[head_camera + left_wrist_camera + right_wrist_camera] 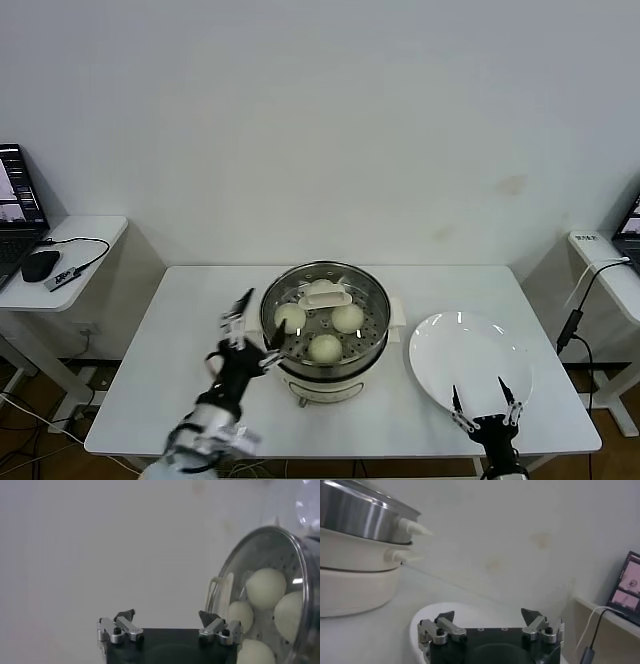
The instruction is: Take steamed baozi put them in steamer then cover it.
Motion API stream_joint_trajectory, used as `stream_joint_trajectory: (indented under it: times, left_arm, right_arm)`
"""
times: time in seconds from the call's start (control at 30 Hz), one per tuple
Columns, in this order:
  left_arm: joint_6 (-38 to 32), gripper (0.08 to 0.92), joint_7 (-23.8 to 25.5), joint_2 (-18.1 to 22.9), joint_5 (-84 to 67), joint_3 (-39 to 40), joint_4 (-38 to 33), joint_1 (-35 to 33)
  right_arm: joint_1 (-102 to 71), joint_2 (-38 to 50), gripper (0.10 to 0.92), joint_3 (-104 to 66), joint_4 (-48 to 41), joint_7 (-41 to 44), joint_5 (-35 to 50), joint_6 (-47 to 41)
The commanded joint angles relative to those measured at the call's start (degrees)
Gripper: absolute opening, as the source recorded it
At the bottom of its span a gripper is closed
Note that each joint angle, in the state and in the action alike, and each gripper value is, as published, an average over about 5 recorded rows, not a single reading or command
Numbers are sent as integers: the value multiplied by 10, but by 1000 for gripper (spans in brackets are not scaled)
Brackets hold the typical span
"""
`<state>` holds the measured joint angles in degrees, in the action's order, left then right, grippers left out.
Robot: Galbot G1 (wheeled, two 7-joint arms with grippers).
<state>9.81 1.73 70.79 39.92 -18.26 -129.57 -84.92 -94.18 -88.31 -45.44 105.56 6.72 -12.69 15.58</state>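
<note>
A: Where are the steamed baozi (325,330)?
B: Inside the steamer (371,340), glass lid (326,297) on.
A: Claws?
B: Left claw (256,325) spread wide beside the steamer; right claw (483,397) wide over the plate (440,352).

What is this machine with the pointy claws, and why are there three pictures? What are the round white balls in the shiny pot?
It is a robot with two arms, and each arm ends in a claw. The big picture comes from a camera on its head, looking down at a white table. The other two come from small cameras on its wrists, so each one shows that arm's own claw up close.

The shiny pot is a steamer. The balls are steamed baozi, soft buns. A glass lid with a white handle covers them.

The left claw is open beside the steamer, holding nothing. The right claw is open too, over the near edge of a white plate with nothing on it.

Side tables hold a laptop and cables.
</note>
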Motion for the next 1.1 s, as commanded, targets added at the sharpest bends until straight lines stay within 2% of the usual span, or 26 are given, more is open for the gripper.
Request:
stream_joint_trajectory:
  times: [0.03, 0.27, 0.4, 1.1]
  left_arm:
    - [-158, 823, -145, 6, -552, -155, -14, -228]
    - [-247, 823, -132, 30, -539, -148, 45, -263]
    - [-256, 823, -123, 41, -537, -153, 59, -264]
    - [-256, 823, -114, 64, -512, -149, 80, -259]
  right_arm:
    - [-60, 79, 823, 33, 32, 6, 77, -30]
    - [-125, 134, 823, 50, 105, -6, 173, -95]
    - [-142, 143, 823, 69, 126, -3, 199, -105]
    - [-139, 136, 823, 117, 140, -5, 181, -130]
